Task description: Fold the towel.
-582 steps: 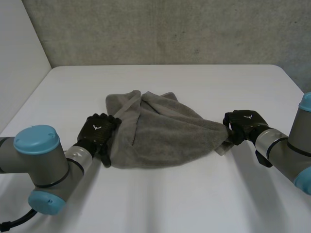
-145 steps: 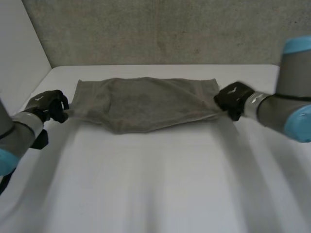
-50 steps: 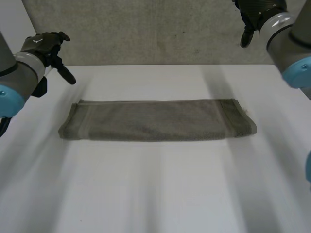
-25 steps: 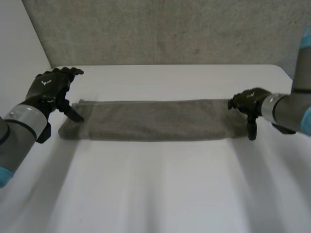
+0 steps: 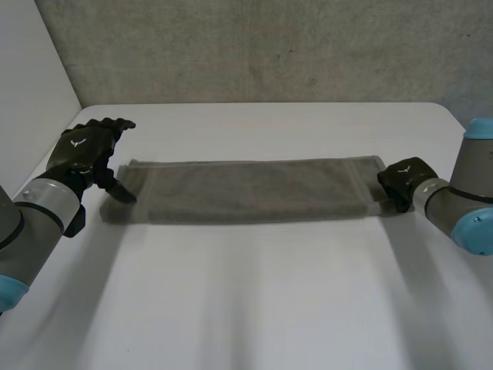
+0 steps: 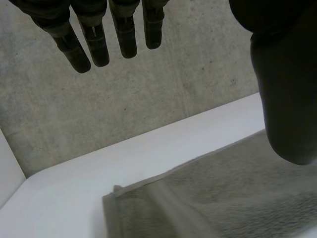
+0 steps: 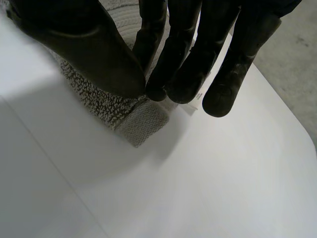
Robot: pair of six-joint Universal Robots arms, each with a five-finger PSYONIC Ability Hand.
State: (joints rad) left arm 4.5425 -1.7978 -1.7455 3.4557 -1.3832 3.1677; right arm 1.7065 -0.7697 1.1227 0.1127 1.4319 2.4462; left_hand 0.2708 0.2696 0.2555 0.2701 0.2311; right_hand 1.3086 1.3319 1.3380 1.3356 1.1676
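The towel [image 5: 254,191] lies as a long narrow strip on the worktop [image 5: 254,301], my left robot hand [image 5: 86,150] open above one end, my right robot hand [image 5: 402,179] pinching the opposite corner; I judge one lengthwise fold done, crosswise folds left.

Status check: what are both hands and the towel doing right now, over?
Left hand open at left end of towel. Right hand pinching the near corner of its right end. Towel flat, long folded strip on table. Nothing in the way.
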